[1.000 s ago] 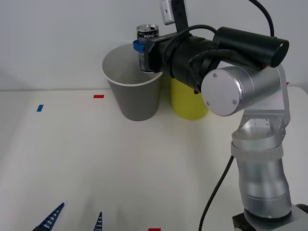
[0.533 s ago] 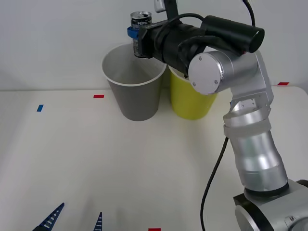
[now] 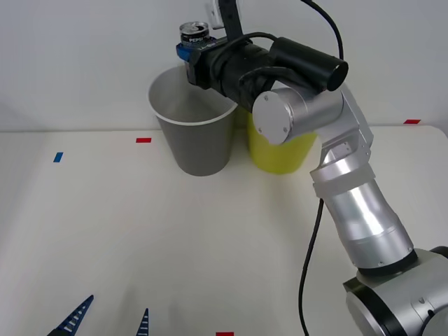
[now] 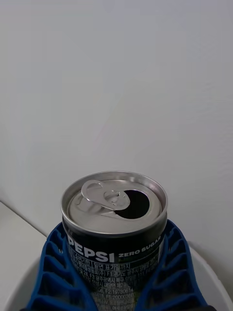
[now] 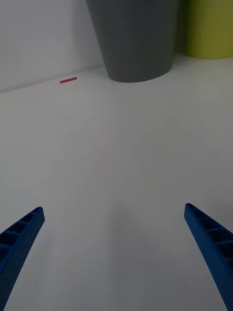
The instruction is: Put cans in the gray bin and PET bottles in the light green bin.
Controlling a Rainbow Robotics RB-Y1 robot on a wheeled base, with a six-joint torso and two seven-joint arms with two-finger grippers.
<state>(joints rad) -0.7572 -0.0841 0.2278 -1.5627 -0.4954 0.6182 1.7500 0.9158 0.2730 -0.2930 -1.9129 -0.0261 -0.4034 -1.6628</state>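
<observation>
The can (image 3: pixel 194 33) stands upright in the air, its long axis straight up and down, pull-tab top facing the ceiling with the drinking hole already open. It is a small metal cylinder with a dull silver lid and a black printed side. The right claw (image 3: pixel 189 54) holds it from both sides, with ribbed blue fingers (image 4: pixel 58 272) pressed against the middle of the can's wall.

The can hangs just above the back rim of the gray bin (image 3: pixel 199 136), over its opening and not touching it. That bin is a tall tapered cup, matte gray outside and smooth white inside and along the rim. Just beside it, on the robot's right, stands the light green bin (image 3: pixel 276 155) of the same shape, yellow-green outside, mostly hidden behind the arm's black forearm and silver elbow joint.

Both bins sit at the far edge of the white surface (image 3: pixel 140 231), against a plain pale wall. Small red and blue tape marks lie on the surface.

The left claw (image 3: pixel 108 318) sits low at the near edge, spread wide and holding nothing, its two blue ribbed fingers (image 5: pixel 22 238) pointing toward the bins.
</observation>
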